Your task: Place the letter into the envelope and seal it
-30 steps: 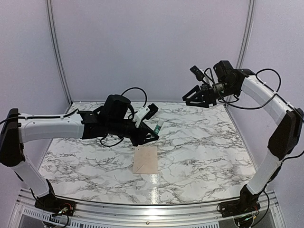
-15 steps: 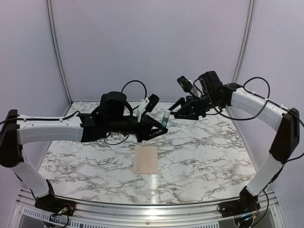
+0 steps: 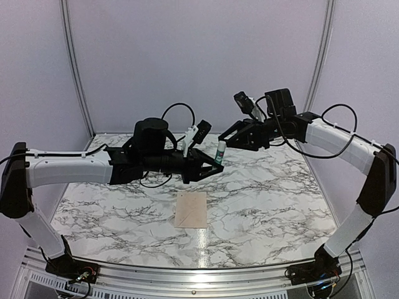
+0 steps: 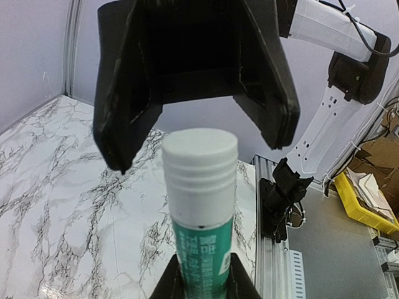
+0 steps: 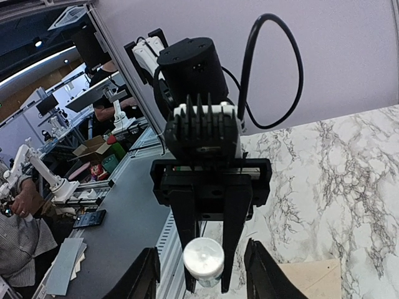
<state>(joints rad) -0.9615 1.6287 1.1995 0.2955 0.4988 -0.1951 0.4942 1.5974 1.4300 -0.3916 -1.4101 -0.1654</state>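
Left arm (image 3: 68, 169) extends in from 9 o'clock, held above the marble table (image 3: 280, 187). Envelope (image 3: 191, 210) lies flat on the table at about 6 o'clock of centre. It is at 7 o'clock from my left gripper (image 3: 214, 168), below it and well apart from both grippers. One diagonal fold line shows on it. Can't tell the letter apart from it in any view. Right wrist view catches only a tan corner of it at 5 o'clock.

Left gripper is clenched on a glue stick (image 3: 221, 152) with a teal-green tube. Fingers (image 4: 171, 281) pinch the lower body from both sides. The white ribbed cap (image 4: 201, 152) sticks out clear of them, pointing to 12 o'clock in the left wrist view.

Right gripper (image 3: 228, 141) points in from 3 o'clock, facing the cap end. Jaws are spread, one each side of the cap at 9 and 3 o'clock. There is a visible gap on both sides, so no grip and no contact. In the right wrist view the cap sits dead centre between my right fingers (image 5: 147, 274). Right arm (image 3: 336, 134) arcs back to 3 o'clock, then down to its base at 5 o'clock.
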